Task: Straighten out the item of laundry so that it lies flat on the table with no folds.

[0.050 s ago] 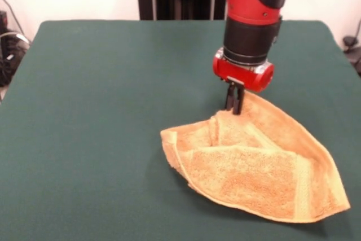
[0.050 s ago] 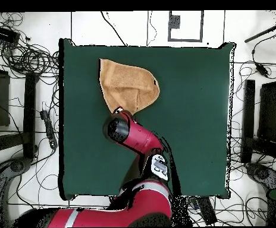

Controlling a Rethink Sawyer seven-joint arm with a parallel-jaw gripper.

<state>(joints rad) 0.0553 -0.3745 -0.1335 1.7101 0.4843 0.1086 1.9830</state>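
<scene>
the orange-tan towel lies bunched and folded over itself on the green bench, its far corner drawn up to a peak. the hand stands right at that peak, its fingers narrow and apparently pinching the cloth. the red arm rises above it.

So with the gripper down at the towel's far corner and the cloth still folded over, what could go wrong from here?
1. The gripper seems to hold only the corner tip of the towel; it could slip out when pulled.
2. The folded flap may drag along rather than open.
3. The towel lies near the table edge and could slide off.
</scene>
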